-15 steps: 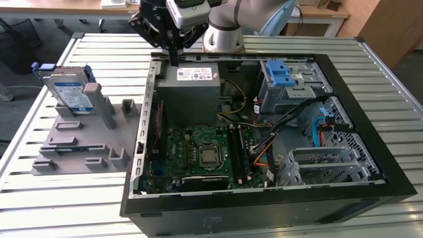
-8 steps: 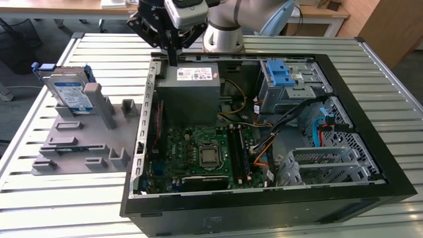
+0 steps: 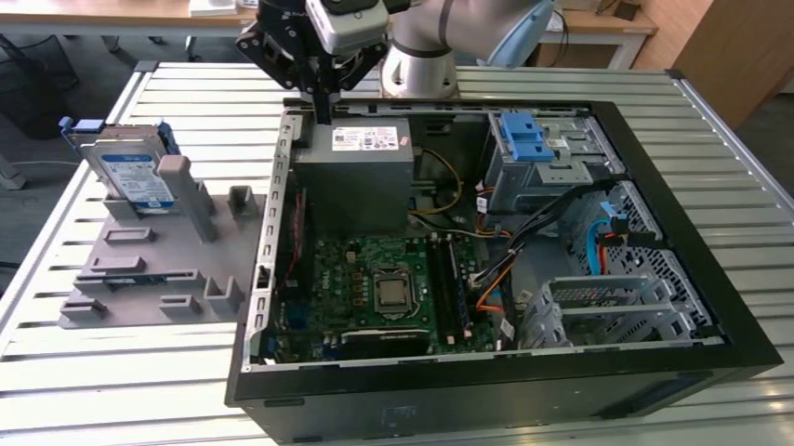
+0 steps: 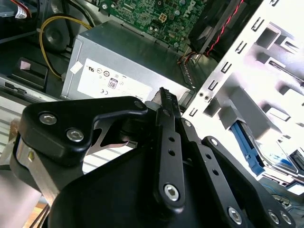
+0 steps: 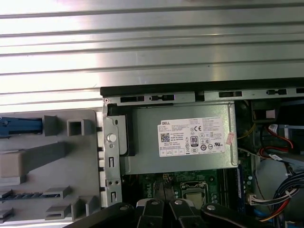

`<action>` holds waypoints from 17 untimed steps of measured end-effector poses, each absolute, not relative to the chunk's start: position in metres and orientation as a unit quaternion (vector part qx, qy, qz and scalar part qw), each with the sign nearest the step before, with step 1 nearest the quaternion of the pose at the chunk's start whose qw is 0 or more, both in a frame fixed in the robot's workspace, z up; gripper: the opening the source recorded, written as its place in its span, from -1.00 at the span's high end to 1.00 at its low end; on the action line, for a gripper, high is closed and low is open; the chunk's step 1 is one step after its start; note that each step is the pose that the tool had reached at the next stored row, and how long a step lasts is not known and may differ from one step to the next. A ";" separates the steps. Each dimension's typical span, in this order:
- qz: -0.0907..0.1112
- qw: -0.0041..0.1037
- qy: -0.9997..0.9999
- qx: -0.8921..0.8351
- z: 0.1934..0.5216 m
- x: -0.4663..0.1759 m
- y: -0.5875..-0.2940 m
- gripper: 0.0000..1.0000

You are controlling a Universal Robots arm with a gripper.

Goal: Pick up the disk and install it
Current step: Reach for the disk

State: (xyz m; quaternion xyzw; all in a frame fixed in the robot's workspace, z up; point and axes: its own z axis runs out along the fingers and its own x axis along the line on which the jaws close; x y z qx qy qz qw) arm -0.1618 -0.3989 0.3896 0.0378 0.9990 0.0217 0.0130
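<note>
Standing on edge in a grey rack (image 3: 149,269), the disk (image 3: 130,172) leans label outward, blue plastic clipped round it. With a dial laid on the exterior view and centred on the open case (image 3: 496,390), twelve pointing to the table's far edge, the disk lies between nine and ten o'clock, outside the case and well apart from it. Nothing touches it. In the first wrist view its blue edge (image 5: 19,127) pokes out of the rack, beside the case wall.

The gripper (image 3: 325,111) hangs at about eleven o'clock, over the case's far corner and just above the power supply (image 3: 353,177). Its fingers (image 4: 164,102) look pressed together with nothing between them. In the second wrist view they point down at the supply's labelled face. The arm (image 3: 422,56) rises behind, at twelve.

Inside the case, the board (image 3: 372,279) lies at about eight o'clock, below the supply. A cage (image 3: 546,153) with blue latches sits near one o'clock. Orange and black cables run from it toward the centre. The slatted metal table (image 3: 125,390) carries rack and case alike.
</note>
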 end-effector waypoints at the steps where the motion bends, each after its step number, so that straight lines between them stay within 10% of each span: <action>1: 0.022 0.013 0.999 0.038 0.390 -0.162 -0.399 0.79; 17: 0.022 0.013 0.999 0.038 0.389 -0.165 -0.399 0.79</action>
